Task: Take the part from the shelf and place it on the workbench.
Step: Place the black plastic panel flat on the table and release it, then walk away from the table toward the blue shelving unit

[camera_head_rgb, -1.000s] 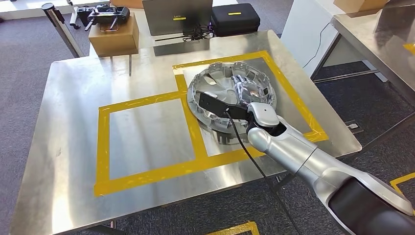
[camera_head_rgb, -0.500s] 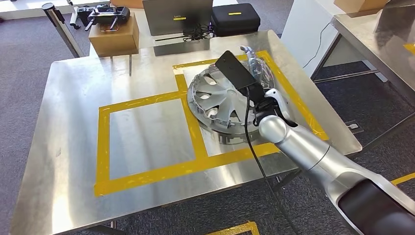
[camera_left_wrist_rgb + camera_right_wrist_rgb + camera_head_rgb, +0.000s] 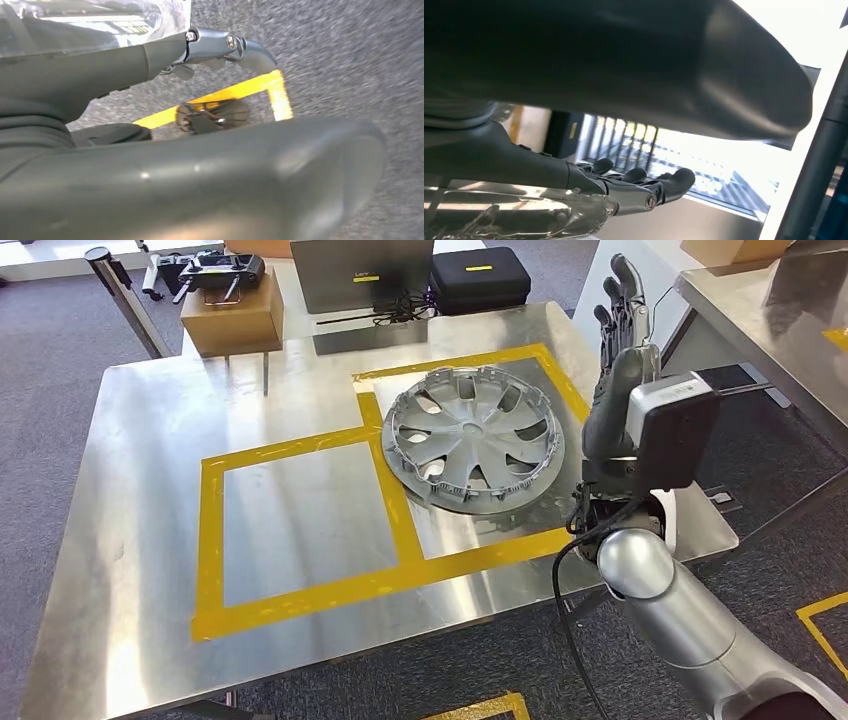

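1. Lifted off the hubcap [image 3: 472, 436], right hand [image 3: 618, 350] now stands fingers-up, spread, holding nothing, at frame right.
2. Hubcap lies centre-frame in the workbench's [image 3: 150, 440] taped square.
3. Left wrist view shows left hand [image 3: 150, 165] over carpet; grasp unclear.

Left hand [image 3: 165, 165] with fingers [image 3: 235, 47] extended and empty, over grey carpet [image 3: 350, 60] with yellow tape [image 3: 240, 90].

Silver right arm [image 3: 690, 630], black cable [image 3: 565, 570], dark fingers [image 3: 615, 300]
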`<state>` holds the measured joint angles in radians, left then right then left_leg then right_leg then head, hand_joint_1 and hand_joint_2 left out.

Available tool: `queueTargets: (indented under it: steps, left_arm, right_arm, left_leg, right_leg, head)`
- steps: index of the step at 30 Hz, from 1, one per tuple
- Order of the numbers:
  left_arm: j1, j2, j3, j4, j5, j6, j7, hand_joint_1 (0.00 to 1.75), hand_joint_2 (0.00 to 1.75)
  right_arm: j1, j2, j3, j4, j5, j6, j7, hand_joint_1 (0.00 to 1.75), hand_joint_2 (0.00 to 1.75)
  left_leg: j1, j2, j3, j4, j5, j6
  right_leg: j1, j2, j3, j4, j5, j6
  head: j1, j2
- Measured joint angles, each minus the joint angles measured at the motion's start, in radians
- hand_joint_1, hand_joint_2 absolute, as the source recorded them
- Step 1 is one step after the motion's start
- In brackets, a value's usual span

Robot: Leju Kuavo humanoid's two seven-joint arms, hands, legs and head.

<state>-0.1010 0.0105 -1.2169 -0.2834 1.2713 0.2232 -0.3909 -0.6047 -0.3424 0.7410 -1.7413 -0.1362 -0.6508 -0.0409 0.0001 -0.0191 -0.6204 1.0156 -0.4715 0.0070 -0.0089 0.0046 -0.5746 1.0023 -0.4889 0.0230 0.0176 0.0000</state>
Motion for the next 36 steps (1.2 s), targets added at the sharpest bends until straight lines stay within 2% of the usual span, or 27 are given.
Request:
queueTargets:
  steps: [4, 12, 20, 24, 26, 28, 29, 30, 31, 33, 34, 35, 36]
  left_arm:
    - [0.003, -0.004, 0.017, 0.000, 0.019, -0.002, -0.037, 0.00, 0.00]
    - [0.006, -0.007, 0.048, 0.000, 0.038, 0.004, -0.057, 0.00, 0.00]
    - [0.005, -0.007, 0.060, 0.000, 0.037, 0.009, -0.053, 0.00, 0.00]
    - [0.005, -0.006, 0.062, 0.000, 0.036, 0.010, -0.050, 0.00, 0.00]
    - [0.003, -0.007, 0.062, 0.000, 0.035, 0.010, -0.049, 0.00, 0.00]
    - [0.002, -0.007, 0.062, 0.000, 0.035, 0.011, -0.048, 0.00, 0.00]
    - [0.002, -0.007, 0.063, 0.000, 0.035, 0.010, -0.048, 0.00, 0.00]
    - [0.003, -0.007, 0.063, 0.000, 0.035, 0.010, -0.047, 0.00, 0.00]
    - [0.003, -0.007, 0.063, 0.000, 0.034, 0.009, -0.046, 0.00, 0.00]
    - [0.004, -0.006, 0.063, 0.000, 0.032, 0.008, -0.044, 0.00, 0.00]
    - [0.003, -0.005, 0.062, 0.000, 0.032, 0.007, -0.043, 0.00, 0.00]
    - [0.003, -0.004, 0.062, 0.001, 0.031, 0.007, -0.043, 0.00, 0.00]
    - [0.003, -0.003, 0.062, 0.001, 0.030, 0.006, -0.042, 0.00, 0.00]
  right_arm:
    - [0.075, -0.001, -0.044, -0.122, 0.022, -0.009, -0.060, 0.00, 0.00]
    - [0.186, -0.001, -0.099, -0.310, 0.141, -0.010, -0.079, 0.00, 0.00]
    - [0.237, 0.000, -0.102, -0.374, 0.137, -0.010, -0.079, 0.00, 0.00]
    - [0.238, 0.002, -0.101, -0.382, 0.120, -0.010, -0.084, 0.00, 0.00]
    - [0.237, 0.002, -0.101, -0.385, 0.116, -0.010, -0.086, 0.00, 0.00]
    - [0.239, 0.002, -0.100, -0.385, 0.113, -0.010, -0.086, 0.00, 0.00]
    - [0.241, 0.002, -0.099, -0.385, 0.112, -0.010, -0.086, 0.00, 0.00]
    - [0.243, 0.002, -0.099, -0.385, 0.112, -0.010, -0.086, 0.00, 0.00]
    - [0.243, 0.002, -0.099, -0.385, 0.112, -0.010, -0.086, 0.00, 0.00]
    - [0.243, 0.002, -0.098, -0.385, 0.112, -0.009, -0.086, 0.00, 0.00]
    - [0.243, 0.002, -0.097, -0.385, 0.112, -0.009, -0.086, 0.00, 0.00]
    - [0.243, 0.002, -0.097, -0.385, 0.112, -0.009, -0.086, 0.00, 0.00]
    - [0.244, 0.002, -0.096, -0.385, 0.111, -0.009, -0.086, 0.00, 0.00]
  left_leg:
    - [0.000, 0.001, 0.000, 0.000, 0.000, 0.000]
    - [0.000, 0.001, 0.001, 0.000, 0.000, 0.000]
    - [0.000, 0.001, 0.001, 0.000, 0.000, 0.000]
    - [0.001, 0.002, 0.014, -0.017, 0.004, 0.017]
    - [0.009, 0.005, 0.031, -0.038, 0.012, 0.021]
    - [0.011, 0.006, 0.038, -0.041, 0.010, 0.022]
    - [0.012, 0.006, 0.039, -0.041, 0.008, 0.020]
    - [0.014, 0.006, 0.040, -0.039, 0.006, 0.017]
    - [0.017, 0.006, 0.041, -0.036, 0.002, 0.012]
    - [0.026, 0.004, 0.042, -0.021, -0.009, -0.004]
    - [0.028, 0.004, 0.039, -0.010, -0.017, -0.014]
    - [0.028, 0.002, 0.037, -0.001, -0.023, -0.024]
    - [0.026, 0.002, 0.035, 0.006, -0.030, -0.031]
  right_leg:
    - [0.000, 0.001, 0.000, 0.000, 0.000, 0.000]
    - [0.000, 0.001, 0.000, 0.000, 0.000, 0.000]
    - [0.000, 0.001, 0.001, 0.000, 0.000, 0.000]
    - [-0.003, 0.001, 0.009, -0.010, 0.002, 0.009]
    - [-0.003, 0.001, -0.008, 0.040, -0.031, 0.013]
    - [-0.008, 0.001, -0.069, 0.165, -0.091, 0.020]
    - [-0.012, 0.001, -0.101, 0.224, -0.111, 0.024]
    - [-0.016, 0.000, -0.121, 0.256, -0.113, 0.029]
    - [-0.019, 0.000, -0.121, 0.250, -0.096, 0.034]
    - [-0.028, -0.002, -0.072, 0.139, -0.027, 0.047]
    - [-0.031, 0.001, -0.046, 0.081, -0.003, 0.049]
    - [-0.032, 0.005, -0.029, 0.044, 0.009, 0.044]
    - [-0.034, 0.009, -0.023, 0.030, 0.008, 0.036]
  head:
    - [0.000, 0.000]
    - [0.000, 0.000]
    - [0.000, 0.000]
    - [0.000, 0.000]
    - [0.002, 0.000]
    - [0.004, 0.000]
    - [0.005, 0.000]
    - [0.005, 0.000]
    - [0.005, 0.000]
    - [0.006, 0.000]
    - [0.010, 0.000]
    - [0.013, 0.000]
    - [0.014, 0.000]
